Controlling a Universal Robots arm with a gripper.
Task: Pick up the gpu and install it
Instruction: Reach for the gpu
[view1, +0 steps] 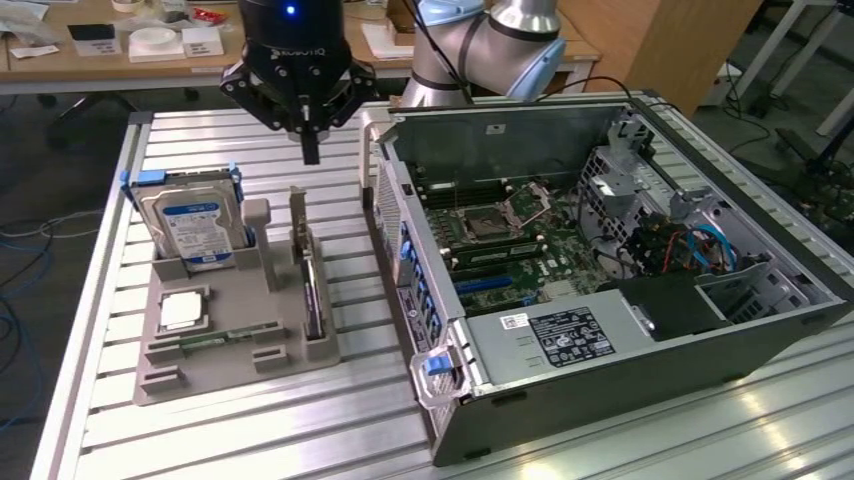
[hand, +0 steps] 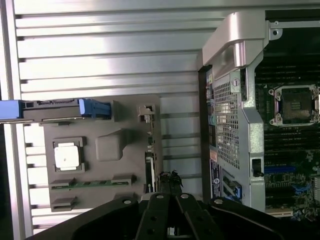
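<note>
The pick-up looks barely begun: the gripper hovers empty with fingers pressed together above the gpu, which stands on edge in the grey tray, so a grasp would likely need them parted first.

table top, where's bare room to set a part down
Free: table slats in front of the grey parts tray, nearest the exterior camera, and behind it under the gripper. Crowded: the gap between tray and computer case.
</note>
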